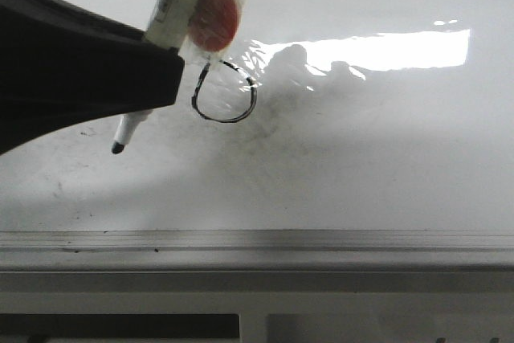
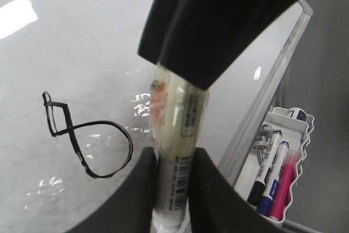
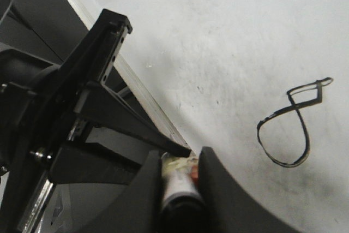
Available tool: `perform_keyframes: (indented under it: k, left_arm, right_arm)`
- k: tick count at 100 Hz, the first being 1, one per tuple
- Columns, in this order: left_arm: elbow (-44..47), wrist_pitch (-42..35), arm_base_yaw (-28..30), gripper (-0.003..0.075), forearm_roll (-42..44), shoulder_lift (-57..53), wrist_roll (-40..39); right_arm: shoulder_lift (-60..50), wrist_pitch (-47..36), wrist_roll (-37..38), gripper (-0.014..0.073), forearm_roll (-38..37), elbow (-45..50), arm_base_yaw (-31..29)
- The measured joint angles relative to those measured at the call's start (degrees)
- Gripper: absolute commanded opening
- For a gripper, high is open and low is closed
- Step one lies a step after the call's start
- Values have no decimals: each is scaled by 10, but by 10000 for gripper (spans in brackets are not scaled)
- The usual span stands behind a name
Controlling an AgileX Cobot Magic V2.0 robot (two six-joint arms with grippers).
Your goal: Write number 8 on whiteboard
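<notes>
Over the whiteboard [image 1: 361, 158], near its grey frame edge [image 1: 257, 240], both arms meet on one marker [image 1: 169, 10]. L gripper [image 2: 174, 156] comes in low from the left of the front view. Its fingers are clamped on the barcoded part of the barrel, toward the writing end. R gripper [image 3: 180, 159] holds the opposite, dark end, with its fingers pressed against both sides. The left wrist view shows its black fingers overlapping the upper barrel. Marker is tilted, with its tip [image 1: 118, 148] pointing down and to the left. Cannot tell whether the tip contacts the board. Clear film and an orange piece [image 1: 214, 14] are wrapped round the barrel.

The number 8 [image 2: 73, 130] is drawn in thin black line on the board, w/ a small angular loop and a larger round loop. It lies just right of the marker, apart from the tip. In the front view its upper loop is hidden behind the orange piece.

Beyond the frame, a white tray [image 2: 305, 129] holds several markers.
</notes>
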Motion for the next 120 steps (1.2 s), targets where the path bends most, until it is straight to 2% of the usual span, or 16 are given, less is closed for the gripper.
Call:
perform_keyframes:
  k: [7,14,22,39,53,70,102,107,112,120]
  left_arm:
    - [0,0,0,-20,-6,0,-4]
    - [0,6,0,-20,-35,0,-6]
    - [0,17,1,-20,-99,0,-9]
    - [0,50,23,-20,-296,0,-10]
    - [0,79,41,-20,-384,0,-11]
    - [0,83,43,-20,-425,0,-12]
    - [0,102,43,-17,-432,0,-12]
    - [0,102,43,8,-432,0,-12]
    - [0,102,43,68,-432,0,-12]
    - [0,101,43,214,-432,0,-12]
  right_arm:
    - [0,-1,0,332,0,0,0]
    - [0,-1,0,400,0,0,0]
    - [0,-1,0,391,0,0,-4]
    - [0,3,1,359,0,0,-7]
    - [0,4,4,351,0,0,-7]
    - [0,4,6,351,0,0,-7]
    - [0,7,7,351,0,0,-7]
    - [0,7,8,351,1,0,-7]
    - [0,7,8,351,2,0,-7]
    - [0,9,8,351,3,0,-7]
